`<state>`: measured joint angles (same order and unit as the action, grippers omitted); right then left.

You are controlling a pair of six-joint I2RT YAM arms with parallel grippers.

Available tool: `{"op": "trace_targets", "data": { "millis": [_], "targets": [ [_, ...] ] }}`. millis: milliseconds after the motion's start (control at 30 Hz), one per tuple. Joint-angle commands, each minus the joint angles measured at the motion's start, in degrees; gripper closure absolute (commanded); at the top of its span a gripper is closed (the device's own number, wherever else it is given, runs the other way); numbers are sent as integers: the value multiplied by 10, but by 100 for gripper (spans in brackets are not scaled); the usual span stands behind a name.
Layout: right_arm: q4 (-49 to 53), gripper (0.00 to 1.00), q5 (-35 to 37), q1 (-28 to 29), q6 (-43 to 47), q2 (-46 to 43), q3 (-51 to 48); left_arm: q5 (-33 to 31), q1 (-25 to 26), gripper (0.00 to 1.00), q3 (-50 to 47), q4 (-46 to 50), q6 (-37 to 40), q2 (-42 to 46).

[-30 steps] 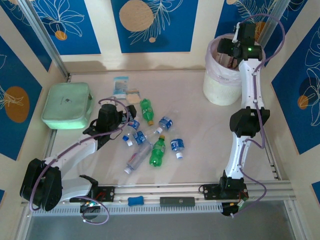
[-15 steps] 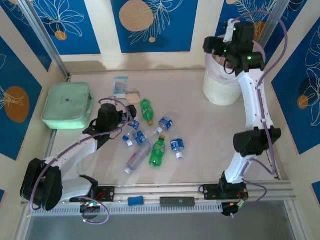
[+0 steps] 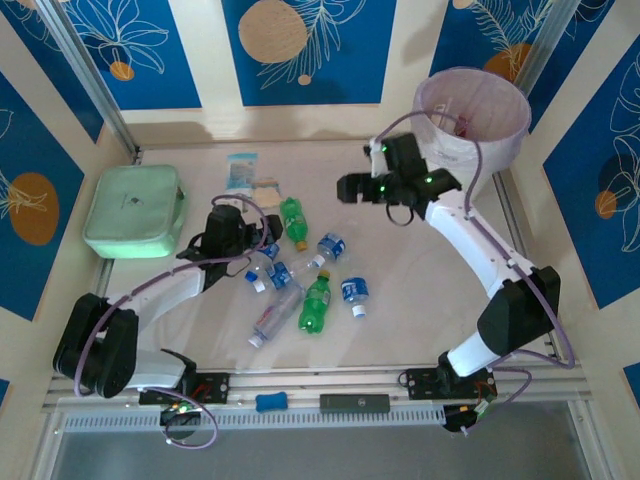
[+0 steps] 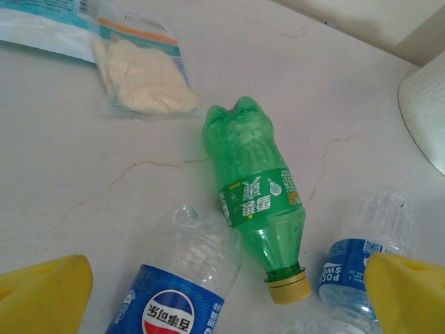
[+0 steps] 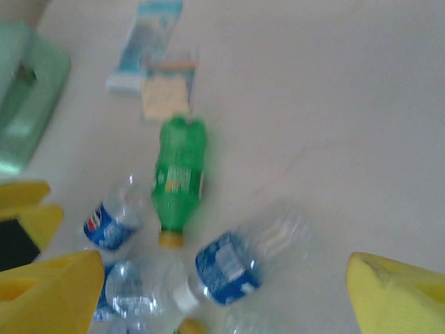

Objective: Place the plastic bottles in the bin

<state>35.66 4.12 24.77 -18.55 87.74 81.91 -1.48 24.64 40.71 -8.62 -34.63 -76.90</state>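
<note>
green plastic sat right under the left gripper [image 4: 224, 285]: a dented green soda bottle [image 4: 254, 202] lay on its side on the table [image 4: 313, 69], yellow cap toward the camera. a clear pepsi bottle [image 4: 182, 296] touched its near left flank, and a clear blue-labelled bottle [image 4: 356, 264] lay just beside its cap on the right. the left gripper's jaws were spread wide and held nothing. the right gripper [image 3: 352, 188] hung over bare table between the bin [image 3: 500, 140] and the pile, its jaws likewise apart and empty, looking down at the same cluster. the bottles we could see lay loose in the middle of the table, well apart from the bin at the far right corner. a second green bottle [image 3: 317, 302] lay nearer the arms' bases.

we judged the step to be a pick. both arms were aimed at one crowded spot, so we would have let only one go in. for the left, the green soda bottle wanted a grip across its labelled waist, with a finger either side of the long axis, lowered straight so that neither finger landed on the pepsi bottle. thin dented walls would likely buckle or roll, so a centred, firm close seemed best. the snack packet [image 4: 146, 76] beyond it was not ours to take.
</note>
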Motion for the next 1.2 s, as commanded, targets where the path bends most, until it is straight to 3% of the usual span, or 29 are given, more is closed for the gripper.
{"op": "trace_targets", "data": {
  "millis": [0,200,567,900,1167],
  "targets": [
    [21,10,20,31,-47,-17,-56,29,6,0,23,-26,-3,-13],
    [35,8,76,70,-147,-16,-149,39,7,0,20,-17,-12,-18],
    [-36,8,55,123,-224,-26,-263,37,7,0,19,-11,-17,-29],
    [-23,23,101,148,-186,69,-231,29,7,0,9,-4,-22,-19],
    [-26,45,106,158,-187,89,-239,29,7,0,9,-4,-24,-21]
  ]
}}
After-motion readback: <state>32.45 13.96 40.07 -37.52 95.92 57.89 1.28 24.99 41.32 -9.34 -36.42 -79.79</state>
